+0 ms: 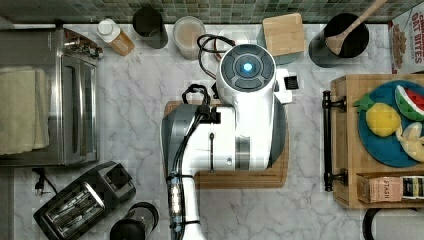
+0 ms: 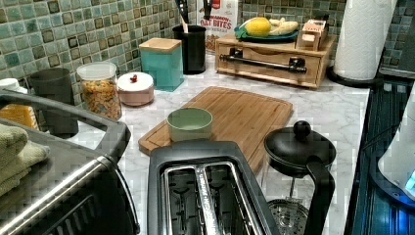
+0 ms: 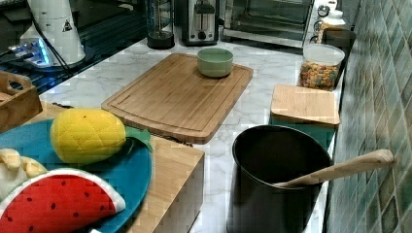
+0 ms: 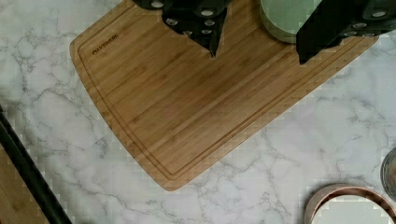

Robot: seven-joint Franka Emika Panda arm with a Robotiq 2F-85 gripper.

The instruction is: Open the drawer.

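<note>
Drawer [image 2: 268, 59] sat shut in its light-wood box at the far end of the marble counter [image 2: 337, 110] in the left view, its long black bar handle [image 2: 262, 62] running across the front. In the top view the same handle [image 1: 327, 141] stood at the top view's right, well apart from the arm. On top of the box lay a blue plate [image 1: 382, 150] carrying a toy pineapple [image 3: 87, 135], a toy watermelon slice [image 3: 58, 204] and what looked like a toy banana [image 1: 412, 142], though its shape was hard to make out; a small tea box [image 1: 387, 189] stood beside the plate.

The Franka arm [image 1: 247, 115] hung over the bamboo cutting board [image 3: 180, 94] in the middle of the counter. In the wrist view the gripper [image 4: 257, 49] was above the board with its two black fingers [image 4: 205, 25] partly open and nothing between them; a pale green bowl [image 4: 287, 18] showed between and behind them, resting on a corner of the board. The black handle [image 4: 28, 172] crossed one corner of the wrist view, clear of the fingers.

Along the tiled wall stood a teal canister with a wooden lid [image 2: 161, 63], a black utensil holder [image 3: 277, 179] with a wooden spoon [image 3: 340, 170] in it, and a jar of cereal [image 2: 100, 90]. A toaster [image 2: 205, 191] and a black French press [image 2: 298, 166] sat at the left view's near edge.
</note>
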